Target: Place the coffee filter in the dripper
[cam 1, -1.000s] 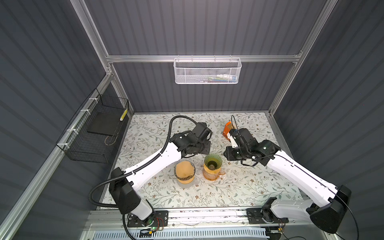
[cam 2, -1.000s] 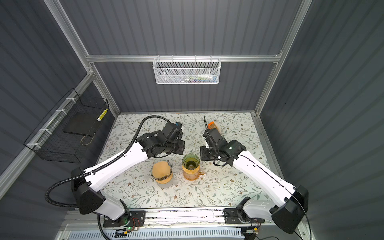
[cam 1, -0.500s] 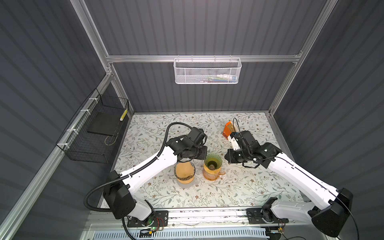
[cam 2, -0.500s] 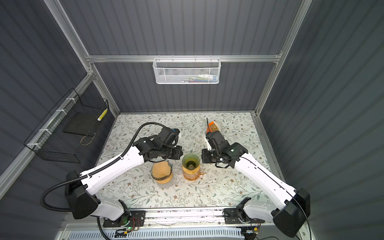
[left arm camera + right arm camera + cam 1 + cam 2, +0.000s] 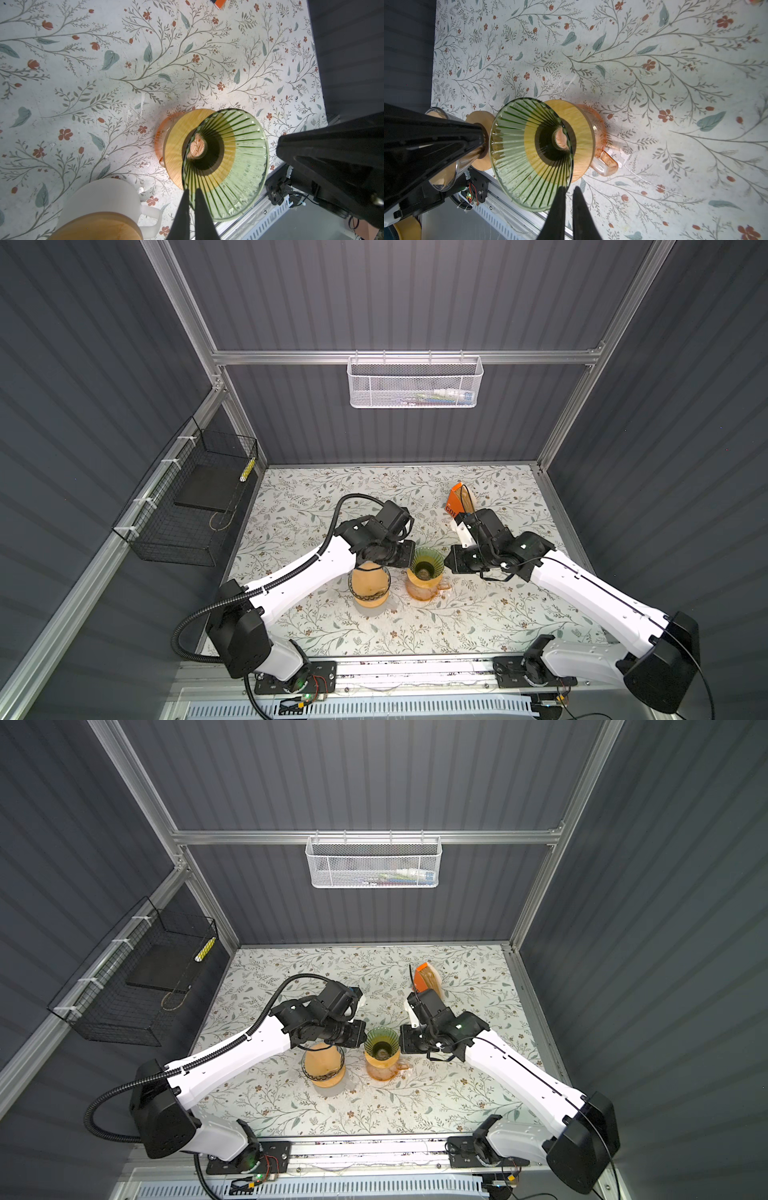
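Both arms have closed in: left gripper (image 5: 192, 192) and right gripper (image 5: 569, 190) now pinch opposite sides of the empty green glass dripper (image 5: 239, 155); coffee filters (image 5: 432, 979) sit unfetched in the orange pack (image 5: 453, 504) behind.

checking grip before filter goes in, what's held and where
The ribbed green glass dripper, pinched at its rim by the left gripper and, opposite, the right gripper.

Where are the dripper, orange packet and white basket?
dripper (image 5: 434, 562): in a top view, ribbed inner wall.
orange packet (image 5: 453, 499): in a top view, orange side.
white basket (image 5: 374, 387): in a top view, mesh front.
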### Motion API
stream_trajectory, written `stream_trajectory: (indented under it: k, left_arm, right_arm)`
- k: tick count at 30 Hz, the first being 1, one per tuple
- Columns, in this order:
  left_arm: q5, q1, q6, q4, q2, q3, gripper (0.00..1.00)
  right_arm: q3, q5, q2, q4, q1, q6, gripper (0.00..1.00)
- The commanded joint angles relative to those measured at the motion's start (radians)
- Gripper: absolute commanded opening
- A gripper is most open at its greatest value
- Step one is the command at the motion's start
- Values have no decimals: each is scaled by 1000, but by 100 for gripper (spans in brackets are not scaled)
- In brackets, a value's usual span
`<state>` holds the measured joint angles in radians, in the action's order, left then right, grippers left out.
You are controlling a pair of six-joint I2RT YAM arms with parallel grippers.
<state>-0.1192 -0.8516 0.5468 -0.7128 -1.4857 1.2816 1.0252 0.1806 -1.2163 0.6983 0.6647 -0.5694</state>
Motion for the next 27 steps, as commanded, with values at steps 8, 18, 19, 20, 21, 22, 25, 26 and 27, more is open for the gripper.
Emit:
stream_trajectory:
  k: [8, 18, 19, 20, 21, 22, 25, 26, 27]
  left_arm:
    - [-21, 1, 15, 1, -12, -22, 8]
    - [-24, 2, 8, 3, -26, -28, 8]
    - [-22, 1, 8, 0, -28, -28, 8]
    - [-20, 0, 7, -2, -30, -27, 8]
    - [-20, 0, 8, -4, -31, -26, 8]
    - [-20, 1, 6, -4, -33, -27, 8]
    - [-19, 0, 4, -10, -39, -23, 8]
    - [-18, 2, 5, -11, -41, -23, 8]
    - [-17, 1, 4, -11, -42, -23, 8]
  right_arm:
    - [-8, -2, -43, -16, 10, -8, 11]
    - [-8, -18, -61, -7, 13, -3, 10]
    - [-8, -18, -64, -7, 13, -4, 10]
    - [-8, -18, -66, -6, 12, -3, 10]
    - [-8, -18, -69, -5, 13, -3, 10]
    - [-8, -19, -70, -8, 13, -1, 10]
    - [-8, -21, -75, -4, 14, 2, 10]
    - [-8, -22, -77, -4, 13, 2, 10]
    - [-8, -23, -77, -5, 13, 2, 10]
